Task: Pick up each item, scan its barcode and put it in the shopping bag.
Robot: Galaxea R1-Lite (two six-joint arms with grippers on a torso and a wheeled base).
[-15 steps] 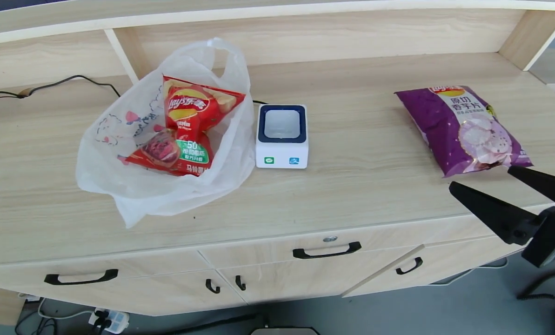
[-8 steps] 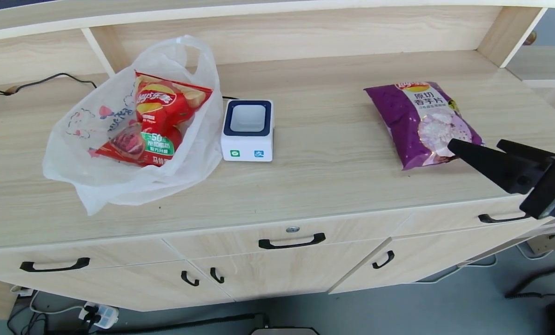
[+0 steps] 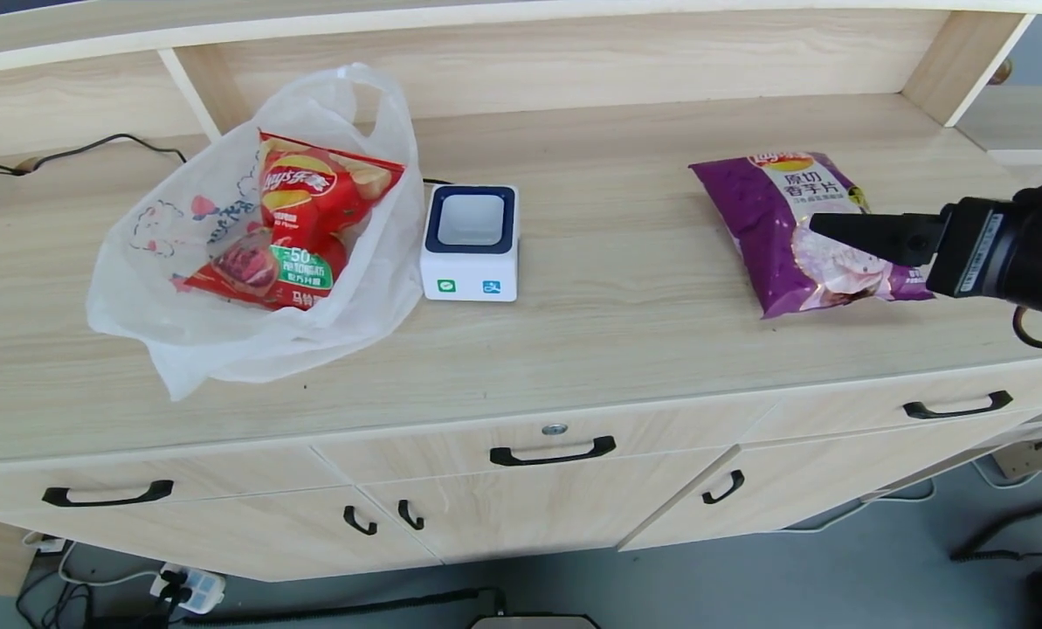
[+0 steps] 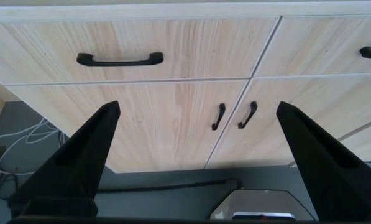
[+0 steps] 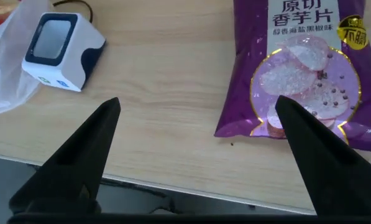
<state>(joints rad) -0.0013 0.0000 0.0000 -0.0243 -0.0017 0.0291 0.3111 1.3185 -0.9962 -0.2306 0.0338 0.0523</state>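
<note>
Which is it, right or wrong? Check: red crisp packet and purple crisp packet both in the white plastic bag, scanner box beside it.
One error. The purple crisp packet lies on the wooden counter, apart from the white plastic bag, as the head view shows. The red crisp packet is in the bag, the white scanner box beside it.

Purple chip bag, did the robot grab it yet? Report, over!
Right end effector open, at the purple chip bag, not gripping. Left end effector open, low by the drawers. Bag flat on counter. Nothing blocking the scanner.
</note>
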